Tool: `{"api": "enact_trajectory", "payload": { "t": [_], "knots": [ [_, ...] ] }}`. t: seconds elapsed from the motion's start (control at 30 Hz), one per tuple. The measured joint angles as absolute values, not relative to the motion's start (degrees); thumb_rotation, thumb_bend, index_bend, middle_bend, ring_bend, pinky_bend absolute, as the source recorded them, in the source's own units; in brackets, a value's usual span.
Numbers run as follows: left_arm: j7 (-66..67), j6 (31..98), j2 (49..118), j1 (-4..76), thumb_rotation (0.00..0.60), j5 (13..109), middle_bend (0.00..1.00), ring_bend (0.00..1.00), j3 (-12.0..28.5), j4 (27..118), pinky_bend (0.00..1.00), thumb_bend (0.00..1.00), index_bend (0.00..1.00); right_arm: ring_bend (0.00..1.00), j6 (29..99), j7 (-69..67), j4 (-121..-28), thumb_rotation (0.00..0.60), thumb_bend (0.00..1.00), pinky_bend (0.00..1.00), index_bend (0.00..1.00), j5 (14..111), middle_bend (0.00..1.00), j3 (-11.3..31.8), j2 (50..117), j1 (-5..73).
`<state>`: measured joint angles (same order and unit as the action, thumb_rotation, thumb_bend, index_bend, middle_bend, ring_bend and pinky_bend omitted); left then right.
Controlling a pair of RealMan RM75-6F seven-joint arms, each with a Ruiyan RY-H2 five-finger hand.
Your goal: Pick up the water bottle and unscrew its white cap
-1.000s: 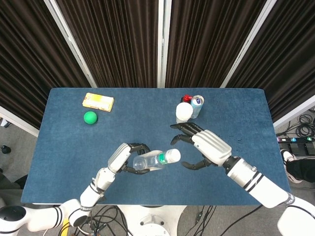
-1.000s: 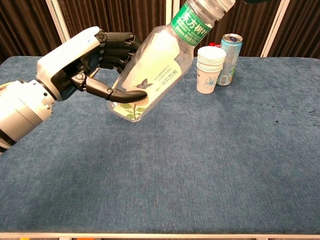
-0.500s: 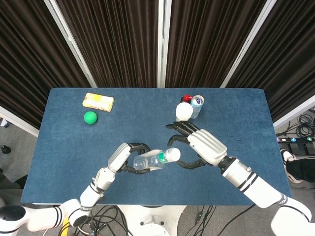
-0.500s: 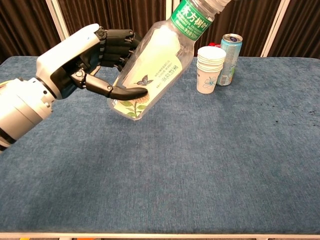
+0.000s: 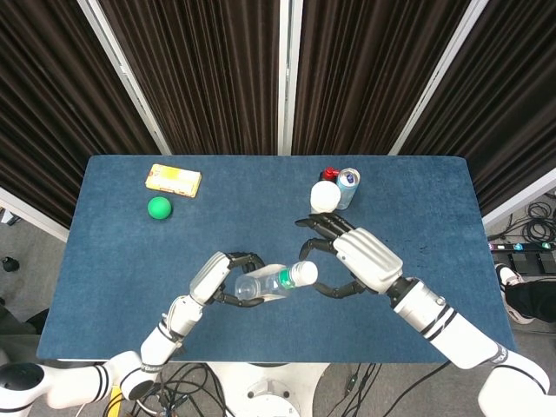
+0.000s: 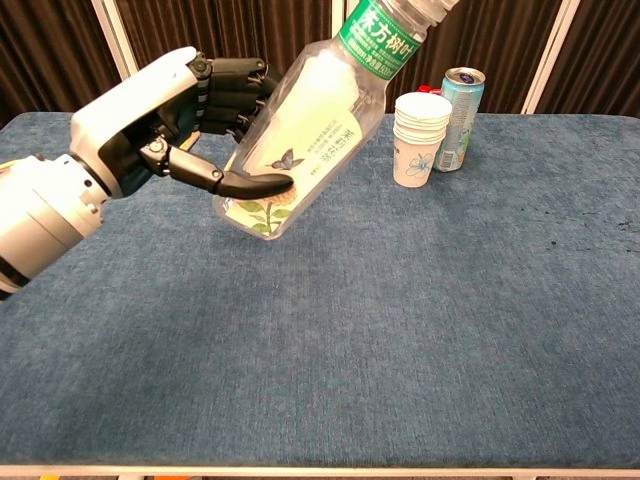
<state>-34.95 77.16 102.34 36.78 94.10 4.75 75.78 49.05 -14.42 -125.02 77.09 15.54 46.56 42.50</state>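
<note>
My left hand (image 5: 219, 275) (image 6: 165, 125) grips a clear water bottle (image 5: 274, 281) (image 6: 305, 120) with a green band near its neck, holding it tilted above the table, neck toward the right. Its white cap (image 5: 304, 273) shows in the head view; in the chest view the cap is cut off by the top edge. My right hand (image 5: 360, 258) is open just right of the cap, fingers spread and curved around it without clearly touching. The chest view does not show the right hand.
A stack of white paper cups (image 5: 324, 197) (image 6: 418, 139) and a drinks can (image 5: 347, 185) (image 6: 458, 116) stand at the back right on the blue table (image 5: 434, 208). A green ball (image 5: 159, 208) and a yellow box (image 5: 173, 180) lie at the back left.
My right hand has stayed almost still by the cap over the last second. The bottle has stayed steady in my left hand.
</note>
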Motion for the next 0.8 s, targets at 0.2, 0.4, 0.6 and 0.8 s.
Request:
{"api": "enact_trajectory", "payload": {
  "t": [0.2, 0.4, 0.6, 0.8],
  "knots": [
    [-34.9, 77.1, 102.4, 36.8, 0.600, 94.0, 0.56, 0.51, 4.8, 75.8, 0.60, 0.41, 0.59, 0.00, 49.6, -15.3, -125.0, 0.600, 0.21, 0.00, 0.39, 78.2, 0.09, 15.6, 46.4, 42.1],
    [-35.1, 77.0, 102.3, 36.9, 0.600, 93.9, 0.56, 0.51, 4.9, 76.0, 0.61, 0.42, 0.59, 0.00, 49.4, -15.3, -124.8, 0.600, 0.21, 0.00, 0.39, 78.7, 0.09, 15.3, 46.4, 42.0],
    [-35.2, 77.0, 102.2, 36.9, 0.600, 93.9, 0.56, 0.51, 5.0, 76.1, 0.61, 0.42, 0.59, 0.00, 49.2, -15.3, -124.6, 0.600, 0.20, 0.00, 0.39, 78.4, 0.09, 15.4, 46.8, 42.3],
    [-35.4, 77.1, 102.2, 36.8, 0.600, 93.9, 0.56, 0.51, 4.9, 76.0, 0.61, 0.42, 0.59, 0.00, 49.1, -15.1, -124.6, 0.600, 0.20, 0.00, 0.39, 77.9, 0.10, 15.7, 47.0, 42.6]
  ]
}}
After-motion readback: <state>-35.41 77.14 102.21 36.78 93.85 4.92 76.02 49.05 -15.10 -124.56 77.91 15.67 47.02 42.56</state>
